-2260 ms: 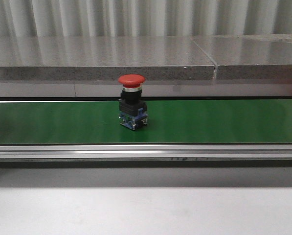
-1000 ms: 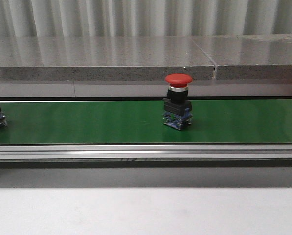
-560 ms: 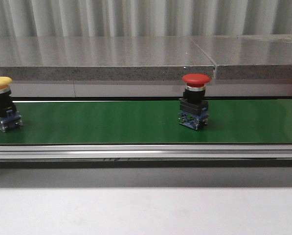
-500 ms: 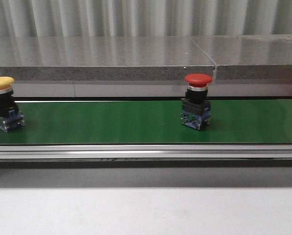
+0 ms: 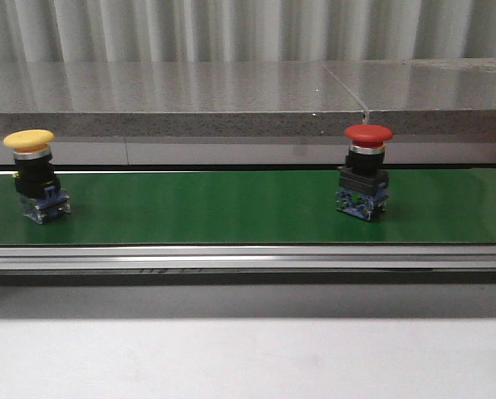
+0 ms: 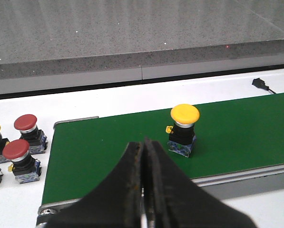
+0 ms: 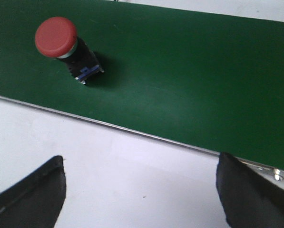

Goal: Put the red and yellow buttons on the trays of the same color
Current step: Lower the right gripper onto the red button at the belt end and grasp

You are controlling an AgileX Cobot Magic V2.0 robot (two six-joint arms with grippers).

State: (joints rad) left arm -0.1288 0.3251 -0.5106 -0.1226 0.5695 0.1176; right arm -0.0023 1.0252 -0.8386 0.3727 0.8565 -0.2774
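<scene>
Red button point(image 7: 56, 37) upright on green belt point(image 7: 189, 90), beyond the gaping right claw point(image 7: 141, 199); left claw point(image 6: 142, 190) closed, empty.

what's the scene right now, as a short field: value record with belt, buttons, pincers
belt: green conveyor belt running left to right across the front view
red button: red button upright on the belt, right of centre
yellow button: yellow button upright on the belt, near its left end
spare buttons: red and yellow spare buttons on the white surface beyond the belt's end, left wrist view
left pincer: left pincer shut, empty, over the near belt edge
right pincer: right pincer open, empty, above the white surface beside the belt
trays: none in view
</scene>
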